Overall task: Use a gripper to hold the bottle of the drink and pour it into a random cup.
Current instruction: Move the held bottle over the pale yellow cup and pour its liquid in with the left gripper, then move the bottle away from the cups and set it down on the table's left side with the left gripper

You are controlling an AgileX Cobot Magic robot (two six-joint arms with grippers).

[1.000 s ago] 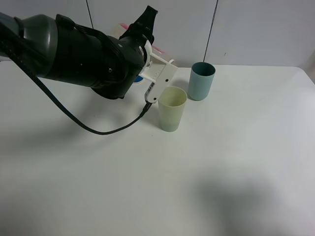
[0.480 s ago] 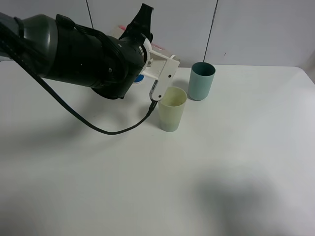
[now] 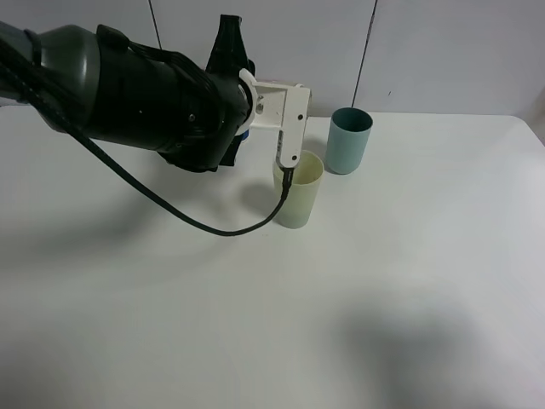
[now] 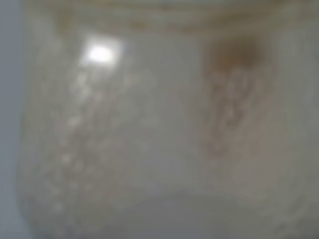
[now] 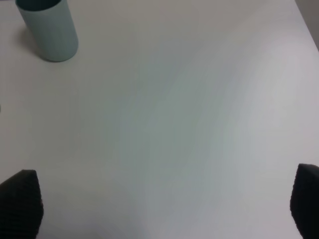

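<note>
The bottle (image 4: pixel 149 129) fills the left wrist view as a blurred clear wall, with a tan band along one edge and a bright glare spot. Only this camera shows it; in the high view the arm hides it. The drink (image 4: pixel 234 57) is probably the brown smudge near that tan band. The blur is too heavy for any print on the bottle to be read.

The left gripper (image 3: pixel 288 128) is a white block at the end of the bulky black left arm (image 3: pixel 128 94), which enters from 9 o'clock. The gripper hangs over the 10 o'clock side of the cup's rim. Its fingers are out of sight, but the bottle sits hard against the lens while the arm is raised off the table, so the gripper is clamped on the bottle.

The cup (image 3: pixel 298 192) is pale yellow-green and stands upright near the middle of the white table (image 3: pixel 426 256). A black cable (image 3: pixel 230 231) drops from the gripper, crosses the front of the cup and loops back towards 9 o'clock.

A teal tumbler (image 3: pixel 349 141) stands upright at 1 o'clock from the cup, near it but apart. A sliver of something blue (image 3: pixel 243 135) shows at 10 o'clock from the cup, mostly covered by the arm.

The right wrist view shows the right gripper (image 5: pixel 162 206) spread wide with nothing between its dark fingertips (image 5: pixel 20 199), above bare table with the teal tumbler (image 5: pixel 47 27) well apart. The high view does not show this gripper.
</note>
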